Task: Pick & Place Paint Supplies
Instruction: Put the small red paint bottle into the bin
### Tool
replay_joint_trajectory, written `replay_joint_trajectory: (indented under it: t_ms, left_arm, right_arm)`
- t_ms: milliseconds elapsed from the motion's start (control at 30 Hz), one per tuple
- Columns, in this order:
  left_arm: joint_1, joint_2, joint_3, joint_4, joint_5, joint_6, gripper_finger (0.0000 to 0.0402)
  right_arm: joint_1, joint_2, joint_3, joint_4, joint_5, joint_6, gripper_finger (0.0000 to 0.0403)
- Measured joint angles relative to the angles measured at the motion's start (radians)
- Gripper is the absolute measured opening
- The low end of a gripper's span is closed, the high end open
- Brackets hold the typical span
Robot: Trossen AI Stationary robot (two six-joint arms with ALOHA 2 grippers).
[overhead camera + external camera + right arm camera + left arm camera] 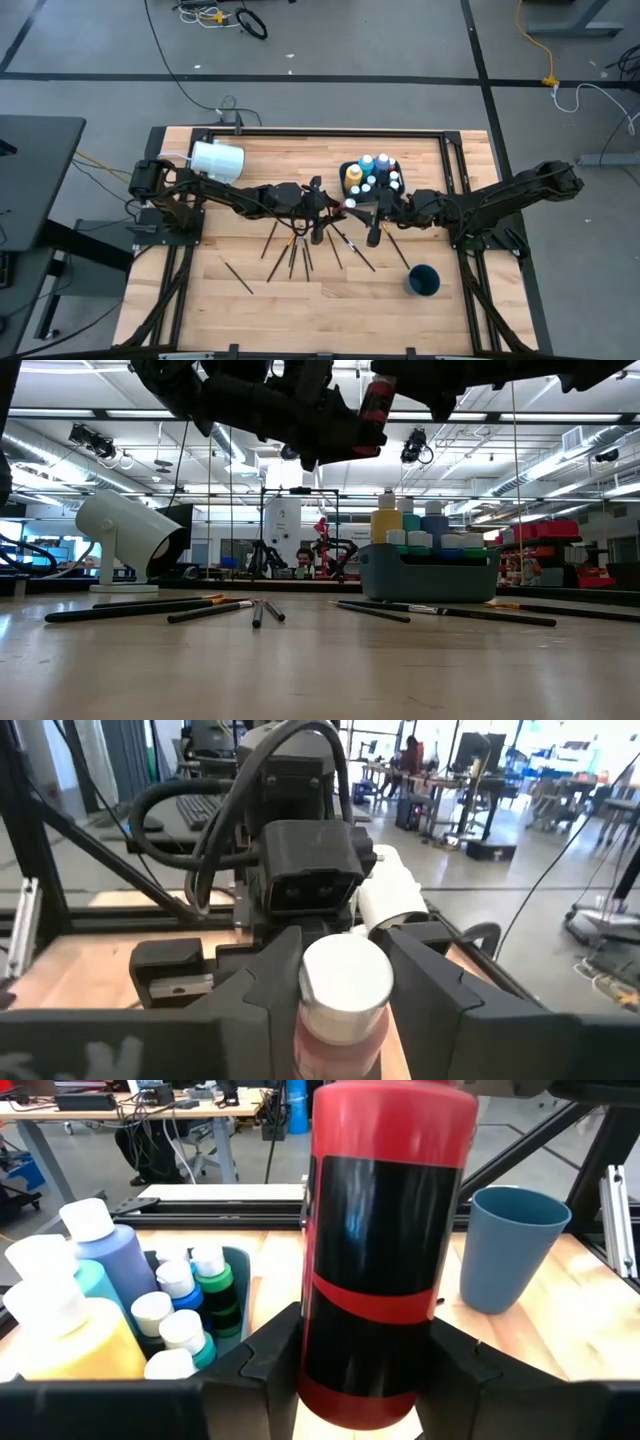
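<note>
Over by the left arm's base, a big white lamp (217, 160) is standing on its small stand. Under the two grippers, thin dark brushes (295, 250) are lying spread out on the wooden table (300, 290).

High above those brushes, the left gripper (362, 1360) is squeezing a red plastic bottle with a black label (385, 1230). Its fingers (262, 1370) are pressing on both sides of the bottle's body.

Just behind the grippers, a dark blue-grey tub (440, 580) is holding the small paint bottles with pale caps (378, 175).

Facing the left gripper, the right gripper (345, 985) is reaching in, and its fingers (265, 985) are closing snugly around the same bottle near its white cap. A round blue cup (423, 280) is standing on the table near the right arm.

It looks like the arms are passing the bottle from one to the other. Next, I think one gripper needs to let go gently while the other is holding tight, so the bottle is not dropping.
</note>
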Motion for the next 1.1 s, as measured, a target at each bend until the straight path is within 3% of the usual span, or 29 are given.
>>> replay_joint_trajectory:
  t_ms: [500,633,867,1100]
  left_arm:
    - [0.0,-0.001,0.0,0.05,-0.009,0.001,0.0158]
    - [0.0,-0.001,0.0,0.052,-0.008,0.004,0.0155]
    - [-0.001,-0.001,0.0,0.049,-0.002,0.006,0.016]
    - [-0.001,-0.001,0.0,0.033,-0.004,0.018,0.0163]
  right_arm:
    - [0.001,0.001,-0.002,0.012,-0.003,0.018,0.0182]
    - [0.001,0.001,-0.002,0.022,-0.003,0.019,0.017]
    - [0.001,0.001,-0.002,0.019,-0.002,0.012,0.0112]
    - [0.001,0.001,-0.002,-0.001,-0.003,0.016,0.0123]
